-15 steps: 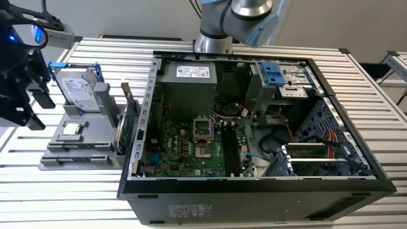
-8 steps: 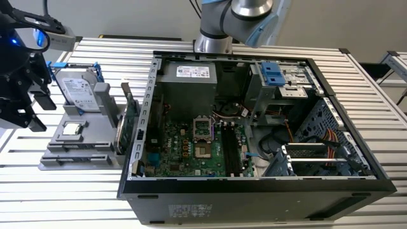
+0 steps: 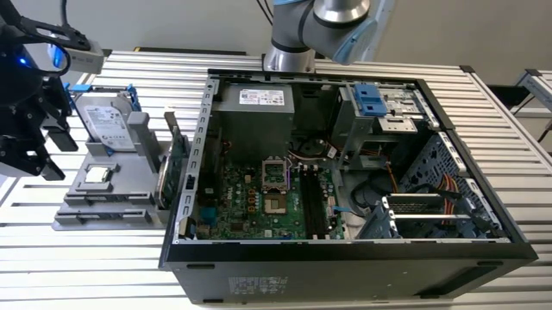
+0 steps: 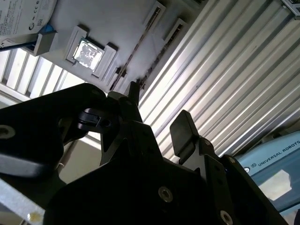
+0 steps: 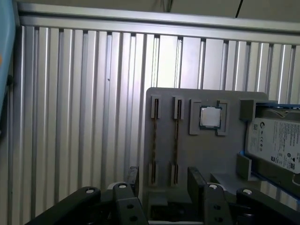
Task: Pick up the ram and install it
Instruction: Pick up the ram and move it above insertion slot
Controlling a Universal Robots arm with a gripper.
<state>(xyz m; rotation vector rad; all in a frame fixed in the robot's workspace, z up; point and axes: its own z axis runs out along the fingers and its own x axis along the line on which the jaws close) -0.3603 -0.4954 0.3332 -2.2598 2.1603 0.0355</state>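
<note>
Two thin ram sticks stand on edge in slots of a grey fixture (image 5: 225, 154). In the first wrist view one ram stick (image 5: 154, 140) lies beside the other (image 5: 176, 140); the second wrist view shows them as dark lines (image 4: 140, 44). My gripper (image 5: 165, 183) hovers open above the fixture's end, one black finger (image 5: 133, 180) on each side of the slots' line, with nothing between them. In the exterior view the gripper (image 3: 52, 155) hangs at the far left, beside the fixture (image 3: 103, 213). The motherboard's long dark memory slots (image 3: 315, 201) lie inside the open computer case (image 3: 345, 248).
The fixture also carries a square processor chip (image 5: 210, 117), a hard drive (image 3: 110, 128) and a green expansion card (image 3: 177, 165) on edge. Everything rests on a ribbed metal table (image 3: 509, 135). The arm's base (image 3: 289, 55) stands behind the case.
</note>
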